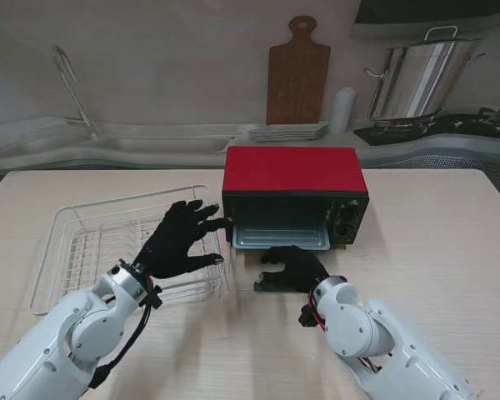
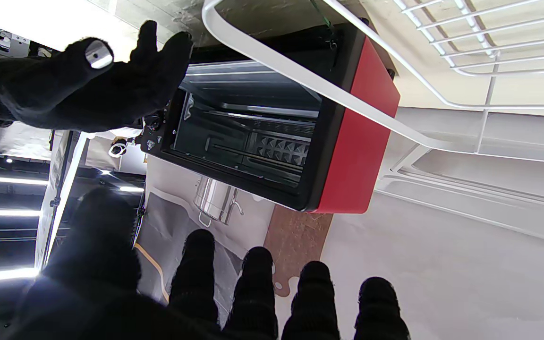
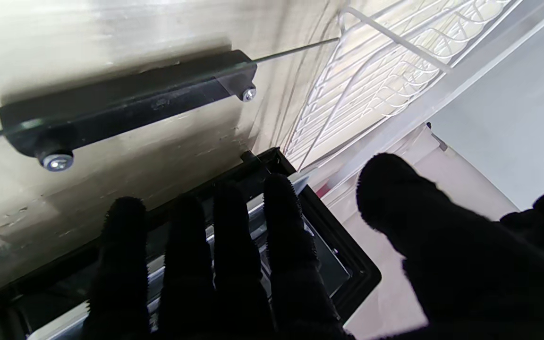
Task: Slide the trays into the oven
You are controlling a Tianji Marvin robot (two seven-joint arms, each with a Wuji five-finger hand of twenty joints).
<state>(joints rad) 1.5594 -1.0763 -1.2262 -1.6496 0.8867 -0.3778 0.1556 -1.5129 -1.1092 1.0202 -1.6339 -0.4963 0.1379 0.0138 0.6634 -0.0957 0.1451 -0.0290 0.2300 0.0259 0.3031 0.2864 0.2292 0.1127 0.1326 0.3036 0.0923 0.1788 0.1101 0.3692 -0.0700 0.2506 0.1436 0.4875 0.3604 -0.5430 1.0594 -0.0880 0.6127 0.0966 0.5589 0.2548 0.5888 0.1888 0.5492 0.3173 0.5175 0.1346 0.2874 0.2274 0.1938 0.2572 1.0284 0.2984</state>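
Note:
The red oven [image 1: 294,171] stands mid-table with its glass door [image 1: 240,273] folded down flat toward me. A shiny metal tray [image 1: 281,238] lies inside the opening, and the left wrist view shows the oven [image 2: 357,141] cavity with rails. My right hand [image 1: 293,268] hovers over the door, fingers [image 3: 234,245] stretched out close together and holding nothing. The door's black handle [image 3: 125,104] shows through the glass. My left hand [image 1: 179,242] is open with fingers spread, over the dish rack's right edge, its fingertips close to the oven's left front corner.
A white wire dish rack [image 1: 75,250] sits left of the oven. On the counter behind are a wooden cutting board [image 1: 297,71], stacked plates [image 1: 287,131], a white cylinder [image 1: 343,108] and a steel pot [image 1: 417,79].

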